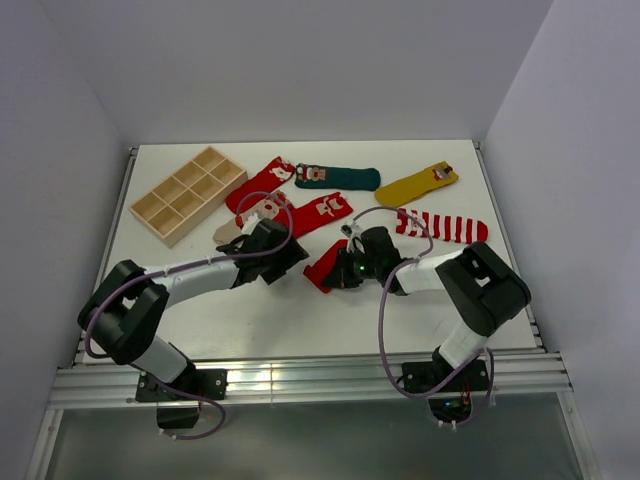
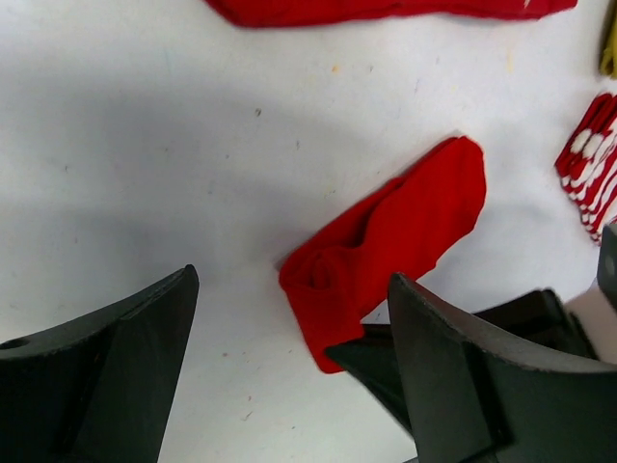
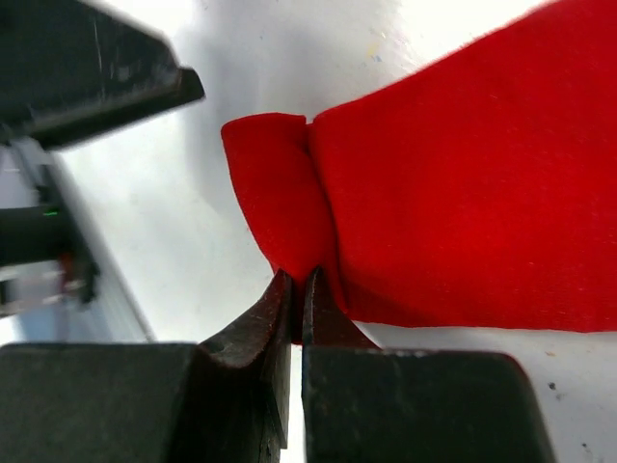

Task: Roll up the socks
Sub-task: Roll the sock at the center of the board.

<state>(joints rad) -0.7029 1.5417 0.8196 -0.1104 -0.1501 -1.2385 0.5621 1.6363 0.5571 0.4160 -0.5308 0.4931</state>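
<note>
A plain red sock [image 1: 325, 267] lies mid-table, one end folded over into a short roll [image 3: 270, 183]. My right gripper [image 3: 300, 282] is shut on the edge of that fold, and the rest of the sock [image 3: 472, 193] spreads out to the right. My left gripper [image 2: 294, 280] is open, hovering just left of the same sock [image 2: 400, 236], with nothing between its fingers. In the top view the left gripper [image 1: 287, 256] and right gripper [image 1: 345, 272] flank the sock. Other socks lie behind: red [image 1: 262, 182], dark green [image 1: 340, 178], mustard [image 1: 418, 183], red with a figure [image 1: 320, 212], striped [image 1: 445, 226], beige [image 1: 232, 228].
A wooden tray [image 1: 188, 193] with several compartments stands at the back left. The table's side rails and front aluminium edge [image 1: 300, 380] bound the white surface. The striped sock [image 2: 593, 169] shows at the right edge of the left wrist view.
</note>
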